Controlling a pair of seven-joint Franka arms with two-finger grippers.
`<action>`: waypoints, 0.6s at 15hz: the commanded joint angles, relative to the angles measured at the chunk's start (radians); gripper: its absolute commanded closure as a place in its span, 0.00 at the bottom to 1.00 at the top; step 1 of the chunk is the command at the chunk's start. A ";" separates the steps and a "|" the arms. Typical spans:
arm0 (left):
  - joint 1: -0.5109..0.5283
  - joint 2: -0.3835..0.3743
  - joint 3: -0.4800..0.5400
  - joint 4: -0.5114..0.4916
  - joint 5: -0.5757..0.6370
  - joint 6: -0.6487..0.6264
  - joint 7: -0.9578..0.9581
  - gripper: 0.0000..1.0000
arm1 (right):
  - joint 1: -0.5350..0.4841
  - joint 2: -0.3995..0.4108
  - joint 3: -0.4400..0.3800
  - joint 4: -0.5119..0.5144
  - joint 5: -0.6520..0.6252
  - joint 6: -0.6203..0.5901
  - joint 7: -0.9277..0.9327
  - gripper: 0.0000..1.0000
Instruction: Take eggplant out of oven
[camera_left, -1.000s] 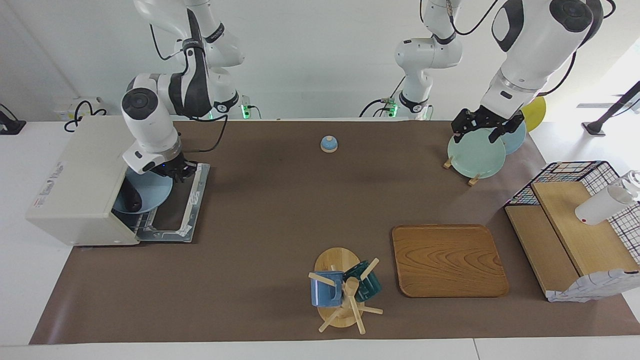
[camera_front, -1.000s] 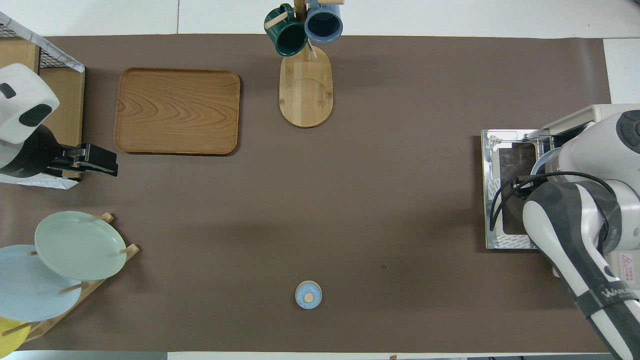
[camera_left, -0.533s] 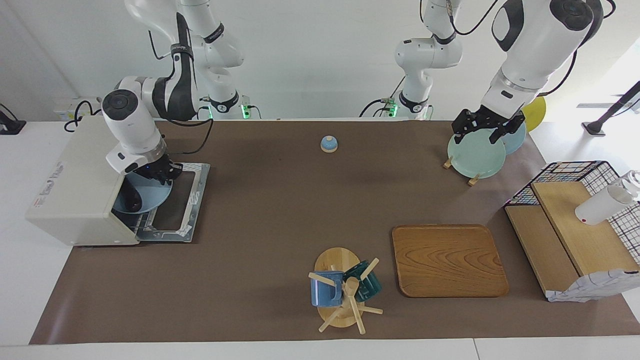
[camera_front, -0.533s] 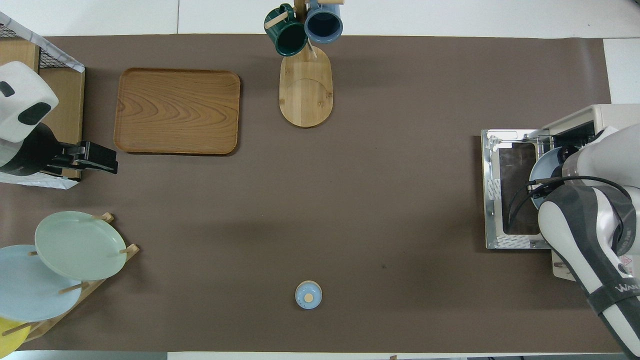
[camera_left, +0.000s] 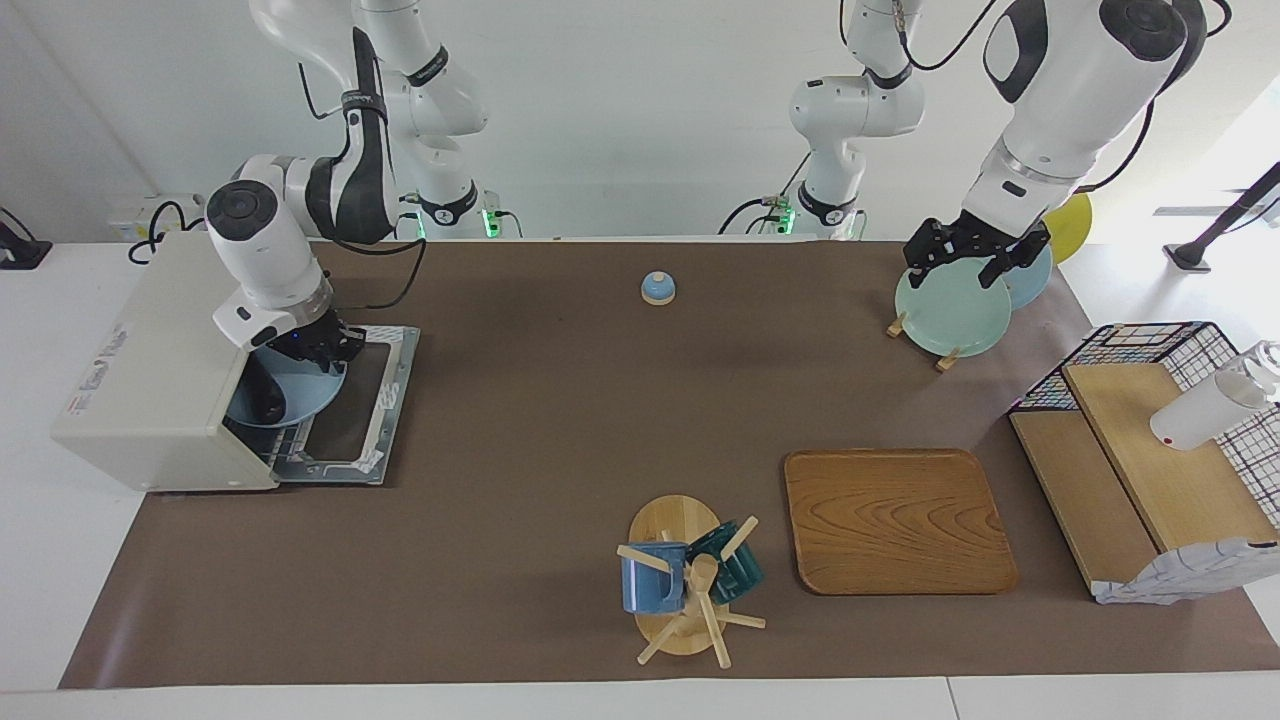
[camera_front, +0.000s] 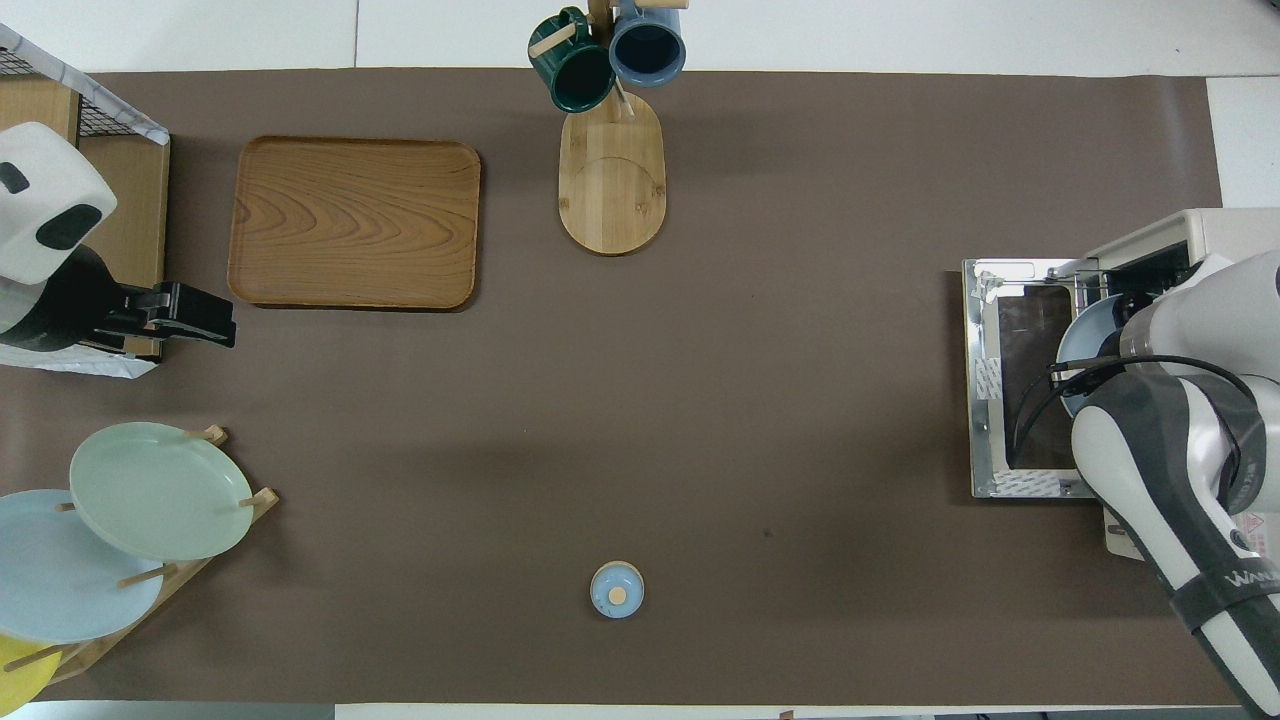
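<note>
The cream-white toaster oven (camera_left: 150, 370) sits at the right arm's end of the worktop (camera_left: 560, 420), its glass door (camera_left: 365, 400) dropped flat onto the brown mat. A pale blue plate (camera_left: 290, 392) lies at the oven's mouth, partly inside and partly over the opened door, and the dark eggplant (camera_left: 262, 395) rests on the plate's inner part, just under the oven's top edge. The right tool (camera_left: 325, 345) is at the plate's rim on the side nearer to the robots; whether its fingers are pressed together or pinching the rim cannot be told, since the wrist hides them. In the overhead view the right arm covers most of the plate (camera_front: 1085, 340) and the oven (camera_front: 1180, 240). The left tool (camera_left: 975, 255) waits in the air beside the mint-green plate (camera_left: 950, 310) standing in the wooden plate rack, its fingers spread wide and holding nothing. Elsewhere lie a wooden tray (camera_left: 898, 520), a mug tree (camera_left: 685, 585) with a blue and a green mug, a small blue bell (camera_left: 657, 288), and a wire-and-wood rack (camera_left: 1150, 450) at the left arm's end.
</note>
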 joint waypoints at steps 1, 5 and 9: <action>0.009 -0.004 -0.007 -0.001 0.014 0.012 0.003 0.00 | -0.008 -0.015 0.008 0.015 -0.008 -0.027 -0.041 0.80; 0.009 -0.004 -0.007 -0.001 0.015 0.012 0.003 0.00 | -0.005 -0.014 0.010 0.015 0.016 -0.023 -0.038 0.80; 0.009 -0.004 -0.007 0.000 0.015 0.014 0.003 0.00 | 0.041 -0.015 0.010 0.008 0.052 -0.006 -0.035 0.80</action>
